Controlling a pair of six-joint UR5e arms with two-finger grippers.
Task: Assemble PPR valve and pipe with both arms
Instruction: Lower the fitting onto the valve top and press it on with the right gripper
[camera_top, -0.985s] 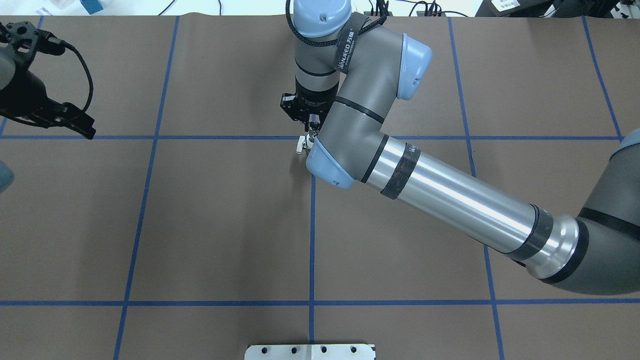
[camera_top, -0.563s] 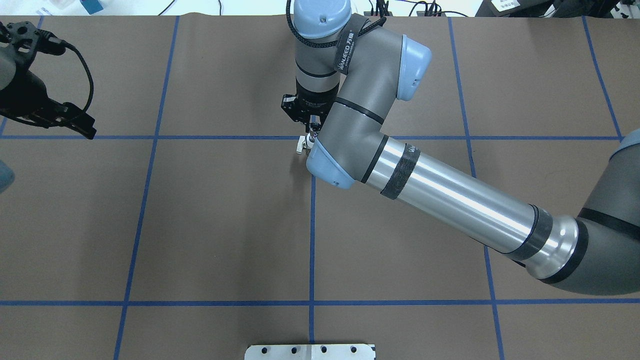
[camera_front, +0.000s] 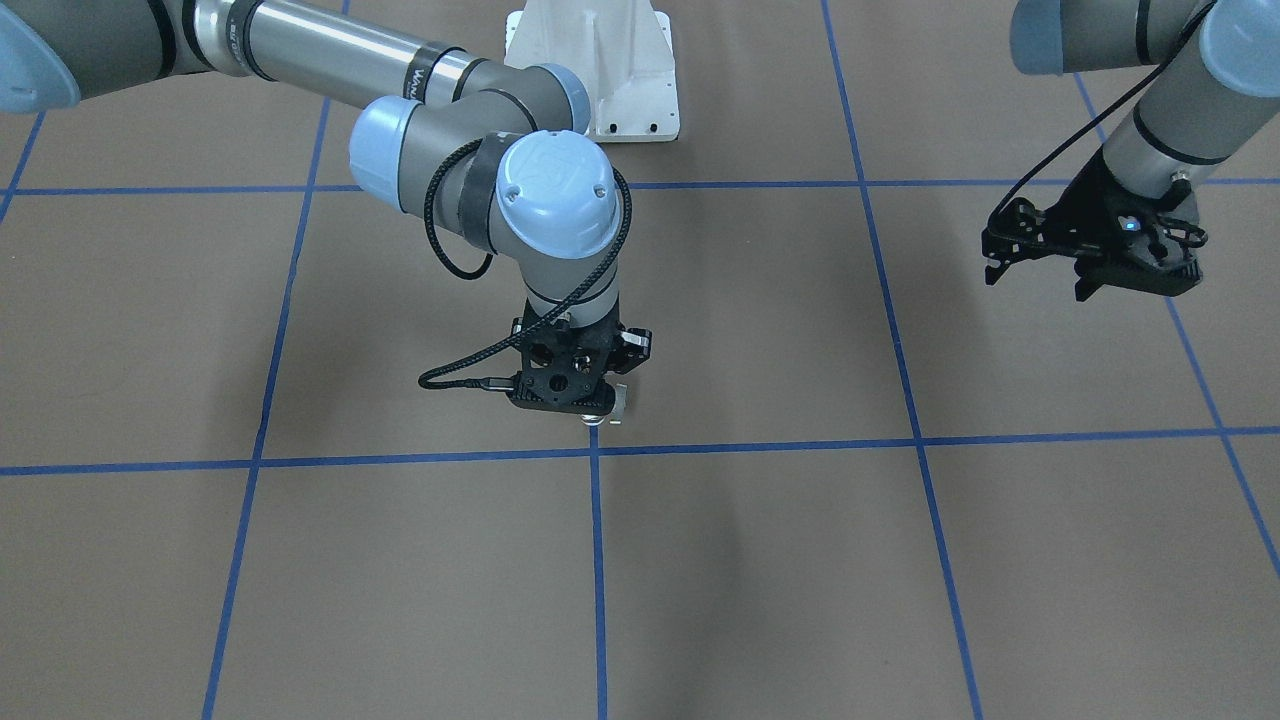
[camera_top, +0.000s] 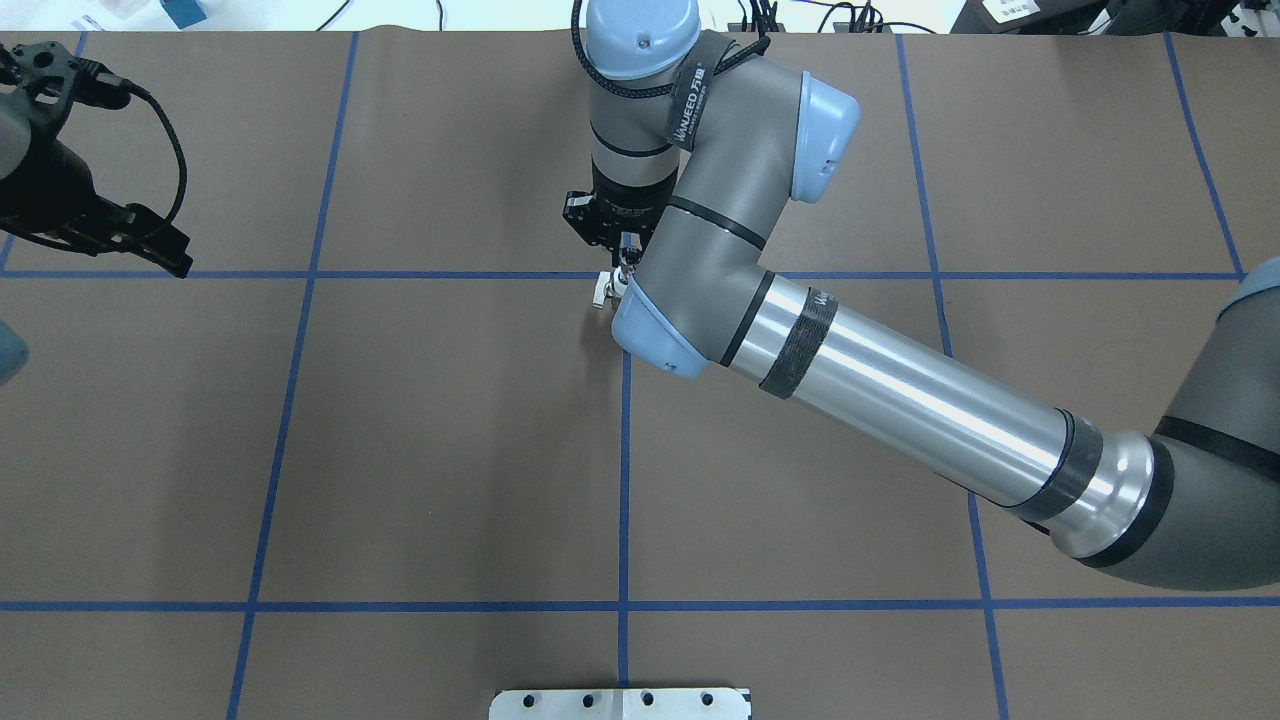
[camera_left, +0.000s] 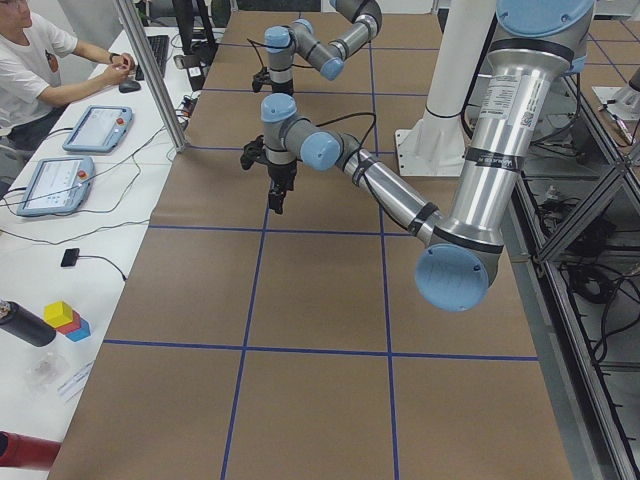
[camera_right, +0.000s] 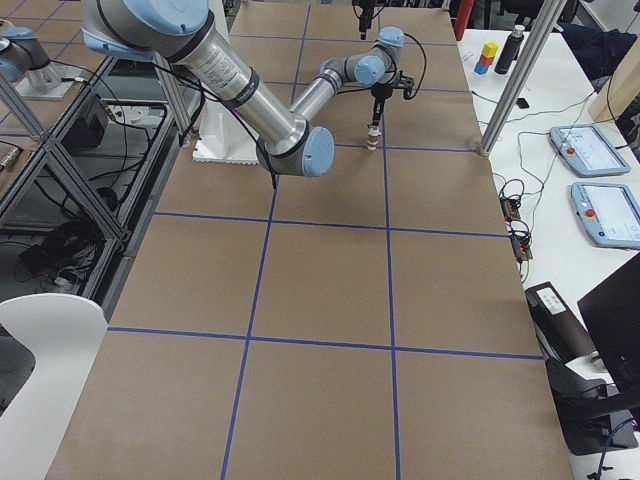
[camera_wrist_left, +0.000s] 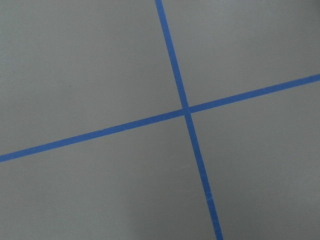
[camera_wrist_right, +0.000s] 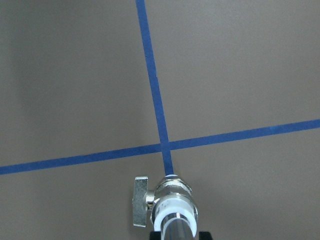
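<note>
The white PPR valve (camera_wrist_right: 172, 202), with its metal band and side lever, stands upright on the blue tape crossing at the table's middle. It also shows in the overhead view (camera_top: 604, 291) and the front view (camera_front: 616, 402). The silver pipe (camera_wrist_right: 176, 231) sticks up from the valve's top. My right gripper (camera_front: 592, 408) points straight down and is shut on the pipe; in the overhead view (camera_top: 622, 258) my own arm partly hides it. My left gripper (camera_front: 1037, 280) hovers open and empty far off to the side, and in the overhead view (camera_top: 150, 240) it is at the left edge. Its wrist view shows only tape lines.
The white bolted pedestal (camera_front: 600, 60) stands at the robot's side of the brown mat (camera_top: 450, 450). A seated operator (camera_left: 40, 60) and tablets (camera_left: 50, 180) are at a side table. Coloured blocks (camera_left: 65, 318) lie there too.
My right arm's elbow has shifted very slightly. The valve and the right gripper stay where they were. The left gripper has barely moved.
</note>
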